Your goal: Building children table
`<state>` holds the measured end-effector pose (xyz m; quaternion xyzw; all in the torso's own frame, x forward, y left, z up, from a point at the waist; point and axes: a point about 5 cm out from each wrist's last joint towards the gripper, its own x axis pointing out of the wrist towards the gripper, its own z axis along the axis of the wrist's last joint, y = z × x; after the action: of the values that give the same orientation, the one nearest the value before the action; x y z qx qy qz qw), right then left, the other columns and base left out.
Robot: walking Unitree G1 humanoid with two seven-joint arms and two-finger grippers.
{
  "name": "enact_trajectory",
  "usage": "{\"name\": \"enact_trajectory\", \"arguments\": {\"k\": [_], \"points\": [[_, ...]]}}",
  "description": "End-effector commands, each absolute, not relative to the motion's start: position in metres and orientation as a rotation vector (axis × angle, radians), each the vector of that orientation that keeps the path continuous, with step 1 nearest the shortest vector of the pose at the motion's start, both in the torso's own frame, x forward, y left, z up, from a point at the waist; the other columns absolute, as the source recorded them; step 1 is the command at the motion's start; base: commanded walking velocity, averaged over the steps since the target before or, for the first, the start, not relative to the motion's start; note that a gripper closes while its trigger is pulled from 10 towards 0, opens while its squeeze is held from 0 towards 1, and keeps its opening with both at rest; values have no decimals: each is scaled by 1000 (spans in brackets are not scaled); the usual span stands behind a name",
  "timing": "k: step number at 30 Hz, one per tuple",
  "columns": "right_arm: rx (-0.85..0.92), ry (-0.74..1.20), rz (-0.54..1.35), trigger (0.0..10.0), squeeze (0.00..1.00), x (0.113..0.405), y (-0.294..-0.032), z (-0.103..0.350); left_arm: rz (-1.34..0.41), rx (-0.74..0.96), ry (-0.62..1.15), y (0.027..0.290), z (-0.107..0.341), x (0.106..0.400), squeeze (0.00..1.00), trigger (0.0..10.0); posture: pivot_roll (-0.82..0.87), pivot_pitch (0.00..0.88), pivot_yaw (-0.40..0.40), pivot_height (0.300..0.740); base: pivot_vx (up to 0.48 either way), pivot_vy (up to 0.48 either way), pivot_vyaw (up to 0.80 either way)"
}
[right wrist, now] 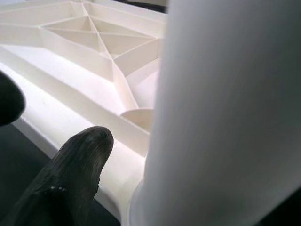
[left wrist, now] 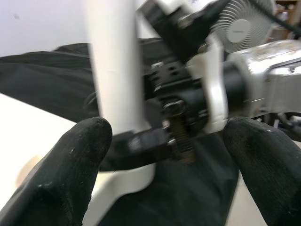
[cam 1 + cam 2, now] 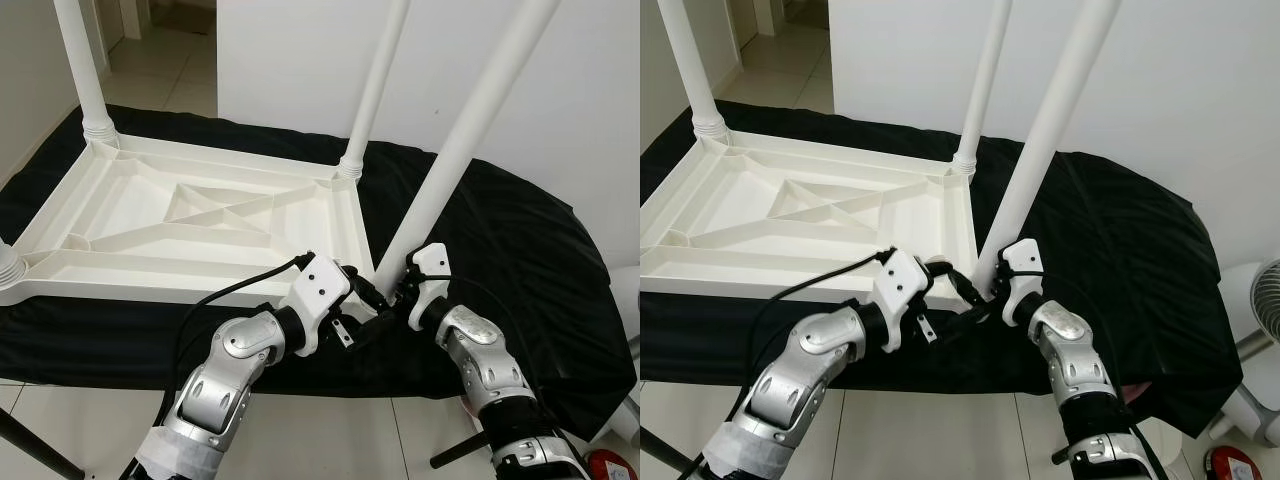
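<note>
The upside-down white plastic table top (image 3: 190, 225) on the black cloth (image 3: 520, 260) has legs standing in its corners. The last leaning white leg (image 3: 470, 130) is not straight yet. The right gripper (image 3: 398, 292) looks clamped on its bottom, and the left gripper (image 3: 372, 300) is spread wide just beside it

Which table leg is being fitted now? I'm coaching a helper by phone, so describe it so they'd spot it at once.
Find the white table top lying upside down on the black cloth. At its near corner on the robot's right, both grippers meet around one white leg. It leans, while the other legs stand straight in their corners.
</note>
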<state>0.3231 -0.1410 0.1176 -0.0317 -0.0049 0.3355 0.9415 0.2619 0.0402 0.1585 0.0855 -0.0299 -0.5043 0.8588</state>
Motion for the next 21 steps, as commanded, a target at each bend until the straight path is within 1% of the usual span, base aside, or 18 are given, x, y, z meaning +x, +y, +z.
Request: {"name": "enact_trajectory", "arguments": {"k": [1,3,4,6,7,8,9,10,11,20,21], "points": [[-88,0,702,10000,0,325,-138,117,-1001,184,-65,39,156,263,0,10000,59,0,-156,740,0,0,0],[-96,9,699,10000,0,327,-137,114,-990,191,-43,40,148,262,0,10000,59,0,-157,740,0,0,0],[-101,16,699,9490,0,329,-137,112,-982,201,-29,42,142,260,0,10000,59,0,-157,740,0,0,0],[-101,16,699,9490,0,329,-137,112,-982,201,-29,42,142,260,0,10000,59,0,-157,740,0,0,0],[-103,20,699,4235,0,330,-137,111,-977,208,-20,42,138,259,0,10000,59,0,-157,740,0,0,0],[-103,20,699,4235,0,330,-137,111,-977,208,-20,42,138,259,0,10000,59,0,-157,740,0,0,0],[-99,27,694,235,0,330,-139,110,-972,203,-14,43,137,257,0,10000,62,0,-159,740,0,0,0],[-95,30,693,235,0,331,-140,109,-970,197,-13,44,137,256,0,10000,62,0,-159,740,0,0,0],[-85,32,689,0,0,332,-142,108,-963,196,-13,45,137,256,0,10000,63,0,-159,740,0,0,0],[-60,37,689,0,0,330,-145,102,-942,210,-18,50,137,258,0,10000,63,0,-159,740,0,0,0],[-39,41,668,0,0,328,-143,98,-932,217,-32,51,139,260,0,10000,56,0,-160,740,0,0,0]]}}
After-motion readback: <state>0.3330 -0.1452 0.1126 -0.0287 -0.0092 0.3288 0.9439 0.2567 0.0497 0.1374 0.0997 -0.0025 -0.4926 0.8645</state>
